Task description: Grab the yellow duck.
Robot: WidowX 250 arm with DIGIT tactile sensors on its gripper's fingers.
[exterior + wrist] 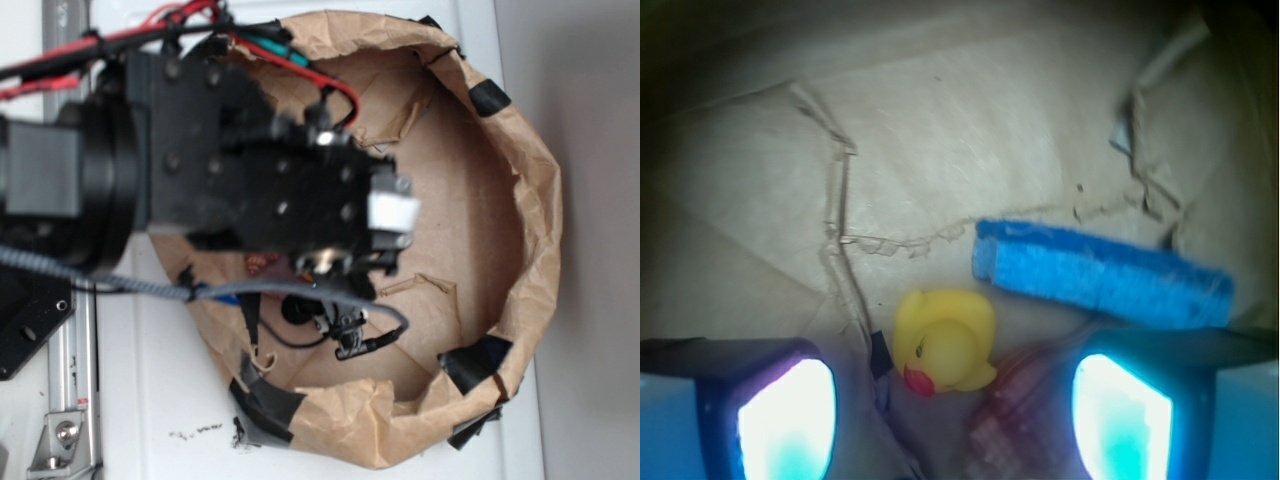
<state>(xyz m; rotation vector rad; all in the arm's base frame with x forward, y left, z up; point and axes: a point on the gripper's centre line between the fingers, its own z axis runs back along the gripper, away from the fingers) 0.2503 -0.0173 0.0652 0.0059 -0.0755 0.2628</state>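
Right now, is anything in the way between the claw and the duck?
Nothing visible blocks it. In the wrist view the duck sits in the open gap of the gripper, between its two fingers. The shell lies close beside the duck near one finger, and the sponge lies beyond it.

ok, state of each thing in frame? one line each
gripper: open, fingers either side of the duck, not touching it
yellow duck: upright on the cardboard floor, free, beak toward the camera
blue sponge: flat on the floor, apart from the duck
seashell: blurred, next to the duck, partly hidden
paper wall: standing, crumpled, taped
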